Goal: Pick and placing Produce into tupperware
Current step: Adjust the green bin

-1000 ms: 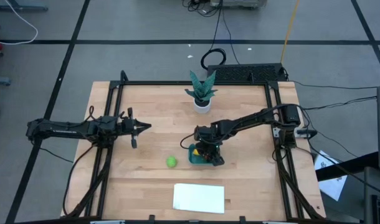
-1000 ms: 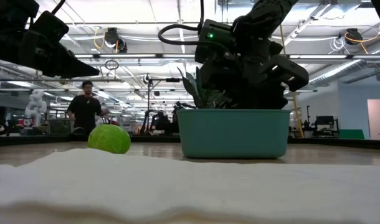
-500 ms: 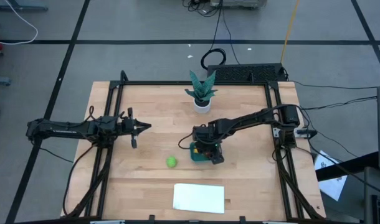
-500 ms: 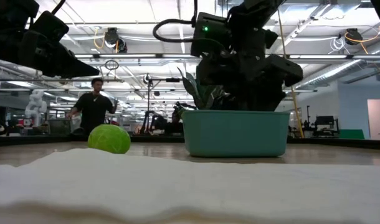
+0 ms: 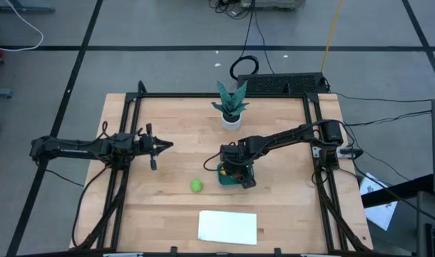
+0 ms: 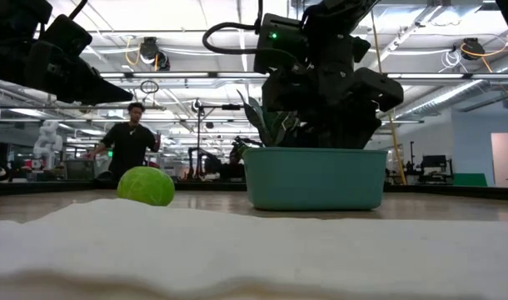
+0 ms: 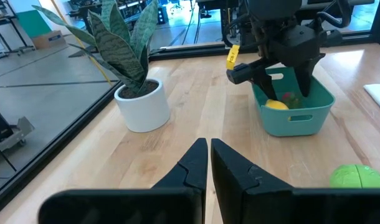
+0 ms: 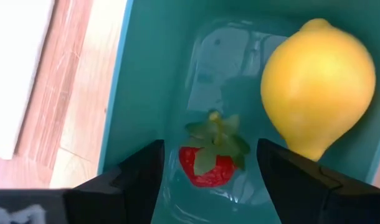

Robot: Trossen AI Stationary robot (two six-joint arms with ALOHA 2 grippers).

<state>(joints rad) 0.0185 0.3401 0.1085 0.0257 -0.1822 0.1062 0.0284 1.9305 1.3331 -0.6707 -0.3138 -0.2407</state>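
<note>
The teal tupperware [image 5: 223, 175] stands right of the table's centre and also shows in the low view [image 6: 314, 178]. Inside it lie the yellow lemon [image 8: 318, 87] and the small red strawberry [image 8: 207, 165], both on the tub's floor. The lime-green fruit [image 5: 196, 185] rests on the wood left of the tub. My right gripper [image 8: 210, 149] hangs open over the tub, pointing down, one finger on either side of the strawberry and apart from it. My left gripper [image 5: 167, 145] waits shut over the table's left half.
A potted plant in a white pot [image 5: 230, 108] stands near the far edge. A flat white sheet [image 5: 227, 226] lies at the near edge. A black frame [image 5: 128, 143] borders the table's sides. Bare wood lies between the left gripper and the tub. A person [image 6: 129, 146] stands in the room beyond.
My right gripper has risen slightly above the tub and shifted a little toward the table's left. The tub has shifted slightly to the right and away from the near edge; the green fruit and the left arm have kept their places.
</note>
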